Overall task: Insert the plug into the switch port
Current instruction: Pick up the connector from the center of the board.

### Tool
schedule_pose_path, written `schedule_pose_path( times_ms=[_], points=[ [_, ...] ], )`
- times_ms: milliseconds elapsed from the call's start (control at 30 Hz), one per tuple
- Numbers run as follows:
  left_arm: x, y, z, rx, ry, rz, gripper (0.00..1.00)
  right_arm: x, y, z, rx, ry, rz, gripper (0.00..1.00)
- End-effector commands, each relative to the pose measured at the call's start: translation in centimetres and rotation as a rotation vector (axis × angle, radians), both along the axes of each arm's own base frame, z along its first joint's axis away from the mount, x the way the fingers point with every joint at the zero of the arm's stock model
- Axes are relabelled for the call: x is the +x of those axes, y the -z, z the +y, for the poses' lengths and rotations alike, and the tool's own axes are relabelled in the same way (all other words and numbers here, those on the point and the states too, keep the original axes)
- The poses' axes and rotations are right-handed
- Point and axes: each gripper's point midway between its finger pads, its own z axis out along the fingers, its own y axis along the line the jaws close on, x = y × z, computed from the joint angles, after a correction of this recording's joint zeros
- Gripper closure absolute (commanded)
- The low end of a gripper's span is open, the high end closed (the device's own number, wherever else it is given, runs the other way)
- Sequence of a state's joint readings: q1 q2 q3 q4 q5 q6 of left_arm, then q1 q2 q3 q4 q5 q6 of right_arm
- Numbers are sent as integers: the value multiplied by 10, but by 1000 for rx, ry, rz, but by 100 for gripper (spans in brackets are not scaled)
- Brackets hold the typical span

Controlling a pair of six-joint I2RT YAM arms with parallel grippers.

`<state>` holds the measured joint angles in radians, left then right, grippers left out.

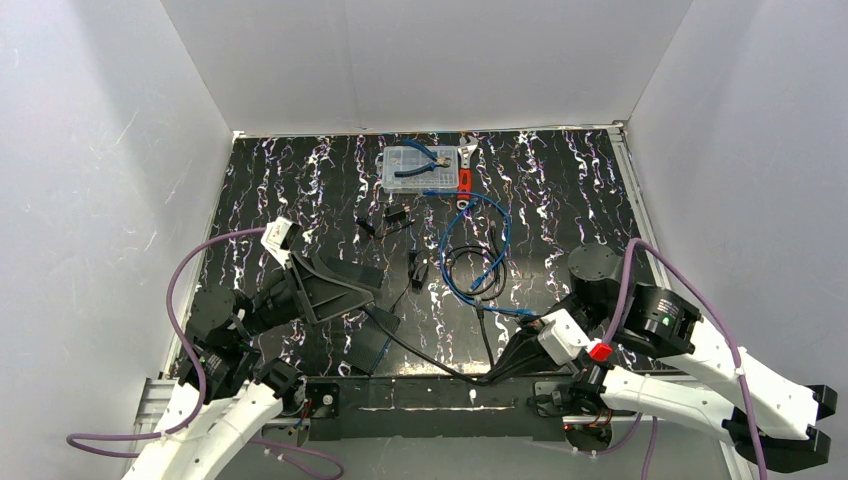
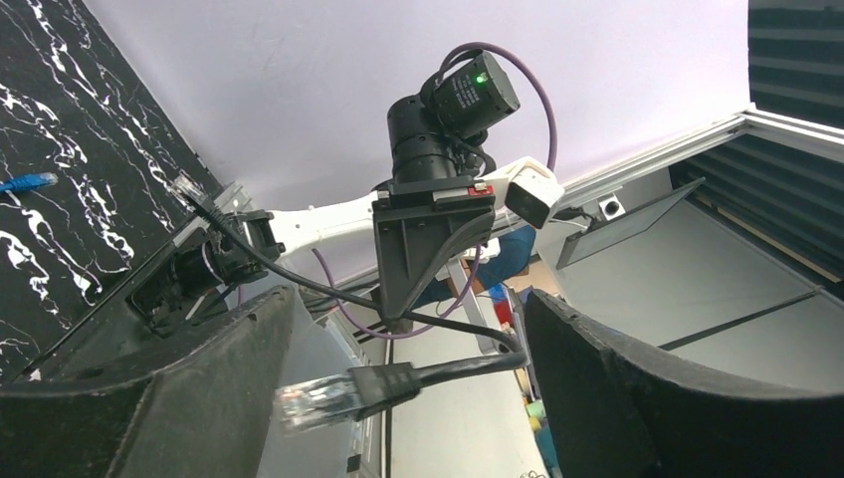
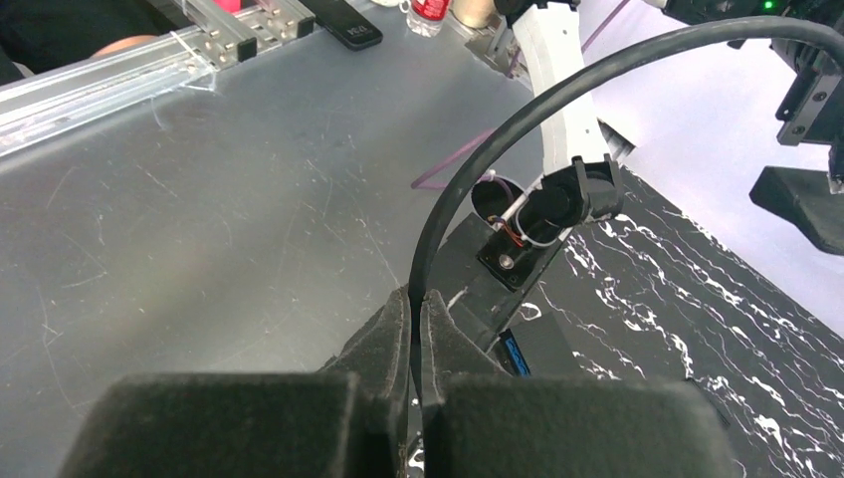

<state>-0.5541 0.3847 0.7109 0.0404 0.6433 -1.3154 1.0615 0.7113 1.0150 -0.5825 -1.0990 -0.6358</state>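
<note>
Plug point(image 2: 318, 400), a clear plastic tip on the end of a black cable point(image 2: 448, 370), hangs in the gap of the left gripper point(image 2: 408, 339). That gripper is released: its two wide black fingers point(image 2: 199, 398) stand far apart. The plug lies close to one of them and well clear of the other, pinched by neither. From the plug the cable runs away from the left gripper to the right gripper point(image 3: 416, 299). That one is clenched on the cable, which rises out of its tightly closed fingers in an arc. In the top view the right gripper sits well to the right of the left gripper, low at the near edge of the black, white-veined surface point(image 1: 560, 200).

A flat black box point(image 3: 552, 349) with a small blue mark lies on the surface just beside the left gripper, on its near side. Its port cannot be made out, and the plug is apart from it, up in the air.

Beyond the right gripper, toward the back wall, lies a coil of blue cable point(image 1: 490, 240). Farther back still is a clear parts box point(image 1: 420, 168) with blue-handled pliers point(image 1: 425, 162) resting on its lid.
</note>
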Motion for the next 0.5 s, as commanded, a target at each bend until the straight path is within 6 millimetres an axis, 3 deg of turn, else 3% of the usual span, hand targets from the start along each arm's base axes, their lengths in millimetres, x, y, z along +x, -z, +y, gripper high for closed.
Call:
schedule_pose_path(
  times_ms=[0, 467],
  points=[
    [-6, -5, -2, -16, 40, -22, 20, 9, 11, 5, -7, 58, -52, 99],
    [-10, -2, -1, -10, 53, -16, 34, 17, 23, 4, -38, 137, -119, 99]
  ],
)
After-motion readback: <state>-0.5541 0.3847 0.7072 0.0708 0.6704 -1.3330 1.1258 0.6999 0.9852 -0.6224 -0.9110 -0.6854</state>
